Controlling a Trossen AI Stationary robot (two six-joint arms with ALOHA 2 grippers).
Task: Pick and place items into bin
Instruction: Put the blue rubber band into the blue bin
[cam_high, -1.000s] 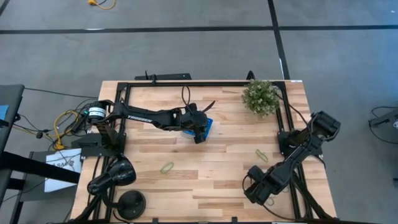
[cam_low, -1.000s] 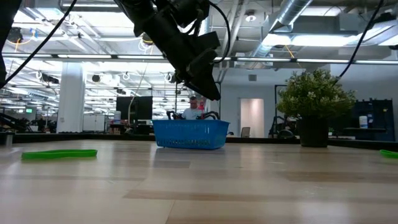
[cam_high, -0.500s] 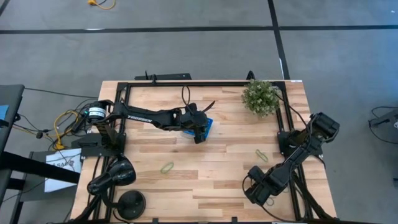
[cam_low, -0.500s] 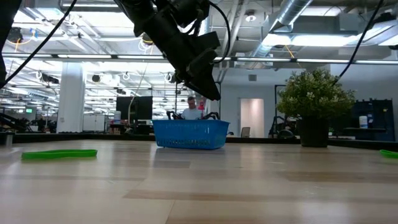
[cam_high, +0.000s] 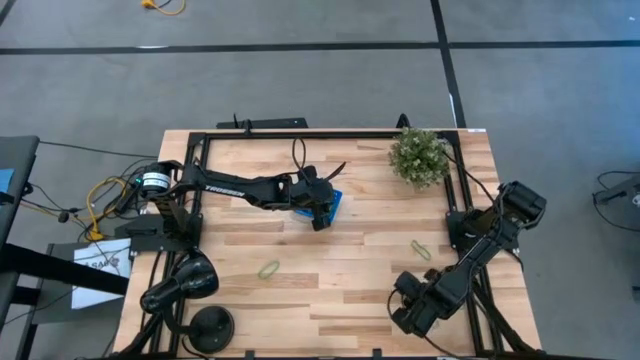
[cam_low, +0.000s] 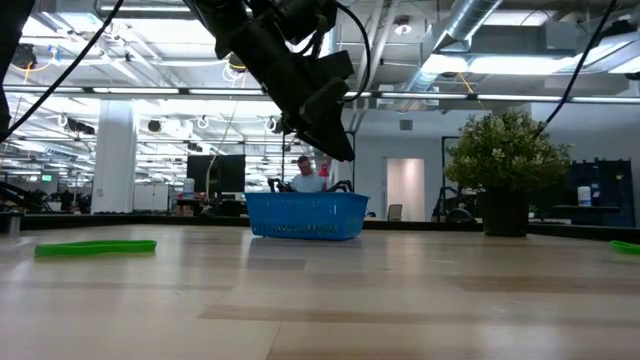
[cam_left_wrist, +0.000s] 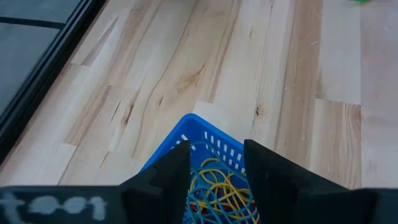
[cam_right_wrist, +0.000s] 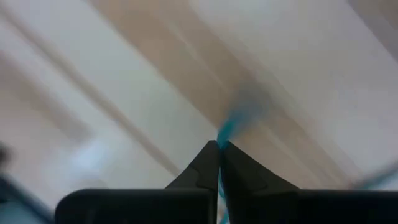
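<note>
Right end effector (cam_right_wrist: 218, 148) clamps a blue loop (cam_right_wrist: 233, 124) low at the table's (cam_high: 330, 270) near right corner; the bin (cam_high: 334, 205) lies well up-table leftward, under the spread left end effector (cam_left_wrist: 214, 163).

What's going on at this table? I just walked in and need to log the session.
Two robot arms are sorting rubber-band loops into a blue bin. The left end effector hovers open over the bin, which already holds a tangle of yellow, blue and red loops. The right end effector, near the table's front right edge, is shut on a blue-green loop. Two green loops lie loose on the wooden table. A potted plant stands at the back right.
</note>
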